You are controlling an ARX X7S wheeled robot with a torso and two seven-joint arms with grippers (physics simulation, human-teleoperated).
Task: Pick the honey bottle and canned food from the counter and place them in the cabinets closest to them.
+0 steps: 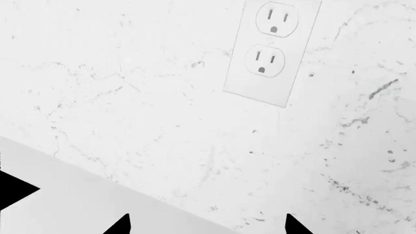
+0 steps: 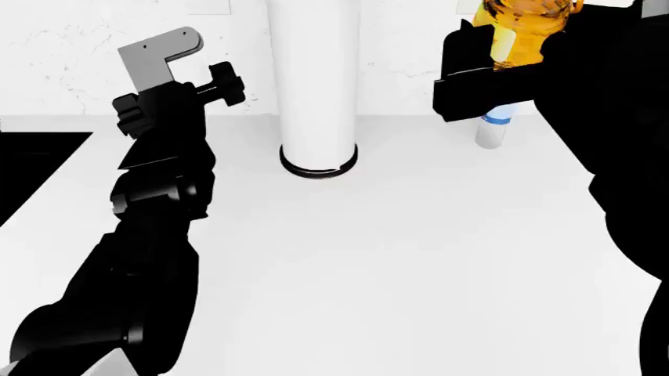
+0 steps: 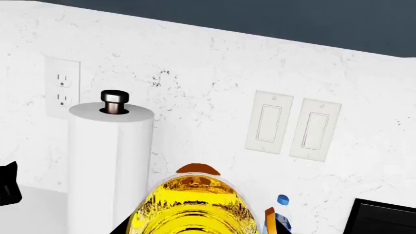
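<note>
The honey bottle (image 2: 518,27) is an amber-orange bottle held high above the white counter (image 2: 397,251) at the top right of the head view. My right gripper (image 2: 489,59) is shut on it. In the right wrist view the bottle (image 3: 192,204) fills the space between the jaws and looks yellow. My left gripper (image 2: 225,84) is raised at the back left, close to the marble backsplash. In the left wrist view its fingertips (image 1: 120,225) stand wide apart with nothing between them. The canned food is out of view.
A tall white paper towel roll (image 2: 313,78) stands mid-counter at the back. A clear bottle with a blue label (image 2: 491,125) stands behind the right arm. The wall carries an outlet (image 1: 272,48) and two light switches (image 3: 293,126). A dark cabinet underside (image 3: 260,19) hangs above. A black cooktop (image 2: 31,164) lies at the left.
</note>
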